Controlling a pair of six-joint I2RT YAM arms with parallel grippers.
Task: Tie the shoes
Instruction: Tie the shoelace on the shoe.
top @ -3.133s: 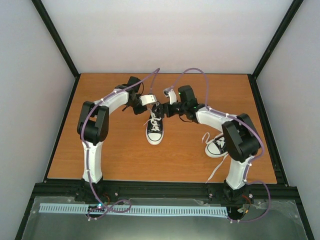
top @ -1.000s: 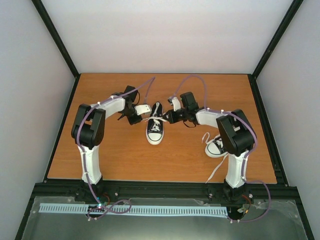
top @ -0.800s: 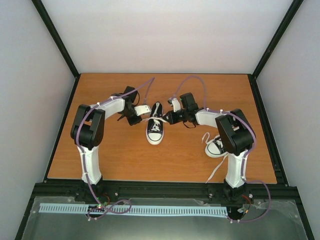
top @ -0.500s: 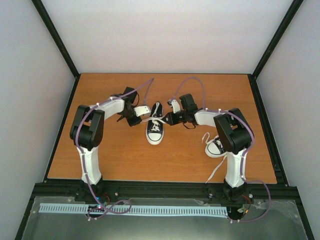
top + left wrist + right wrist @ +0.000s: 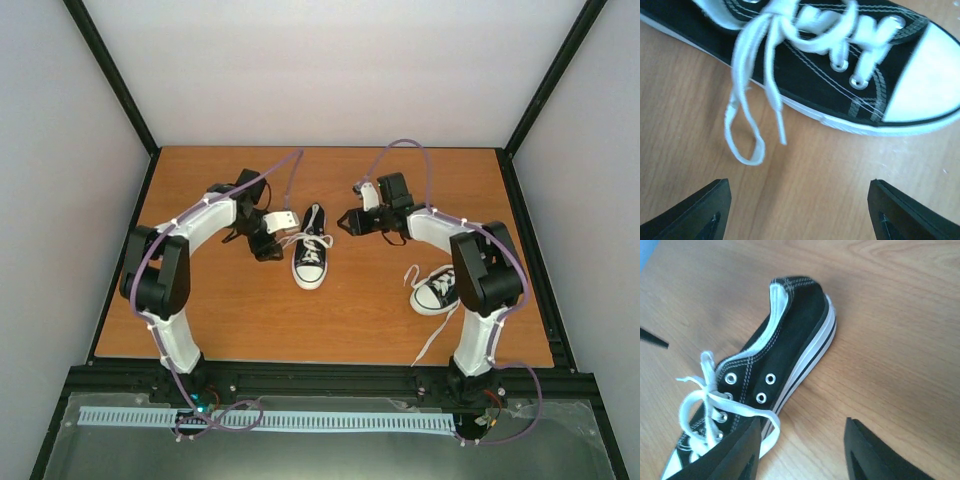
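Left jaws & right jaws both spread, empty. Shoe sits between them on desk; its lace loop lies just ahead of left jaws, so a snag could undo the knot. 2nd shoe behind right jaws, laces trailing

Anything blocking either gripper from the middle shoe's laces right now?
Nothing visible does. The left gripper is open over bare table, with the lace loop and the middle shoe just ahead of it. The right gripper is open too, and the knotted laces lie unobstructed ahead of its fingers.
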